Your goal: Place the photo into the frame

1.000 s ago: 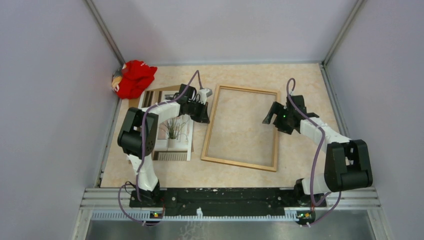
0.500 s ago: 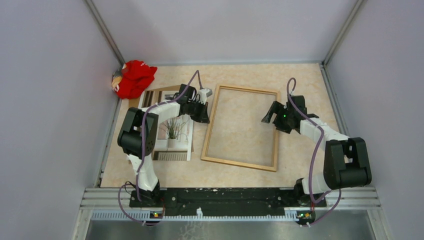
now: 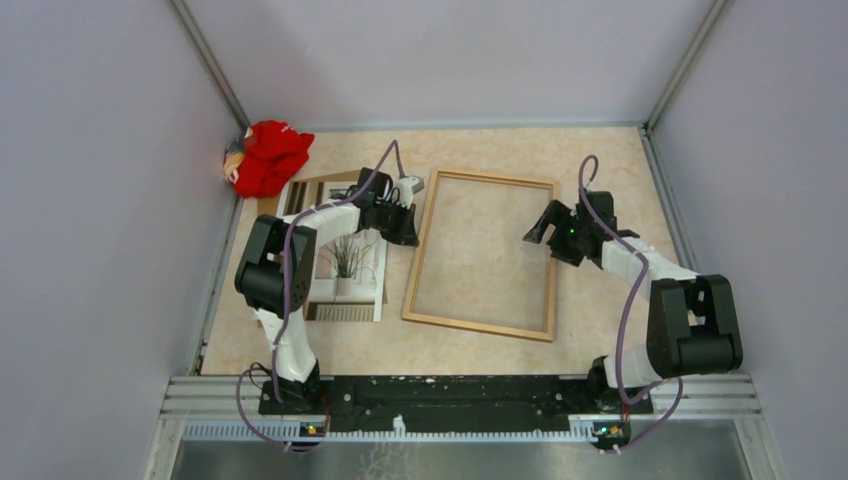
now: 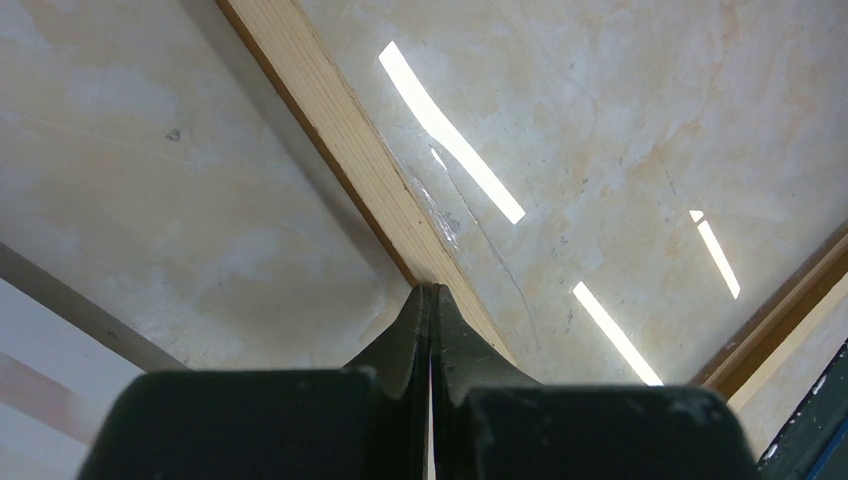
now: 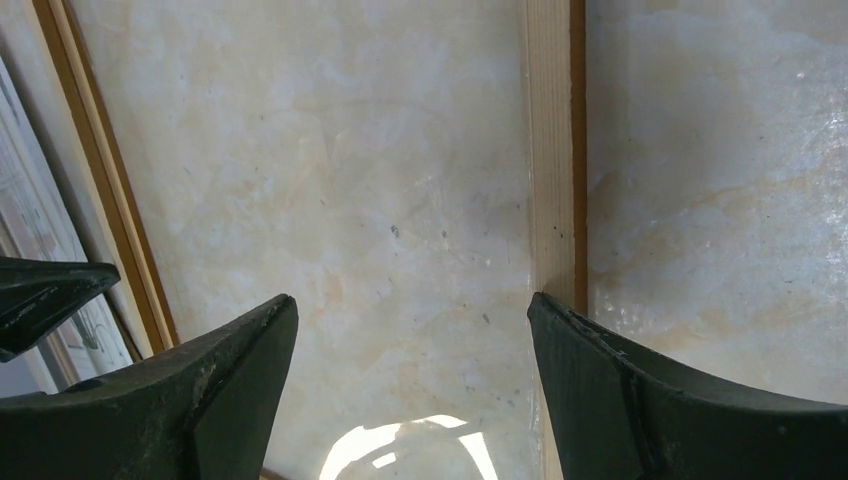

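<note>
The frame point(image 3: 420, 262), thin golden-brown wood, lies flat and empty at the table's middle. The photo point(image 3: 345, 270), a potted-plant print, lies face up to its left, partly under my left arm. My left gripper point(image 3: 412, 236) is shut, its tips point(image 4: 430, 291) touching the frame's left rail point(image 4: 340, 140); a pale strip of the photo point(image 4: 40, 380) shows at the lower left. My right gripper point(image 3: 540, 232) is open and empty over the frame's right side point(image 5: 410, 310). One finger point(image 5: 600, 370) hangs over the right rail point(image 5: 550, 150), and the other finger point(image 5: 230, 370) is inside the frame.
A brown cardboard backing board point(image 3: 322, 184) lies under the photo. A red cloth bundle point(image 3: 268, 157) sits in the back left corner. Grey walls close in the table on three sides.
My right gripper has shifted very slightly over the frame's right rail. The left arm, the frame and the photo have not moved.
</note>
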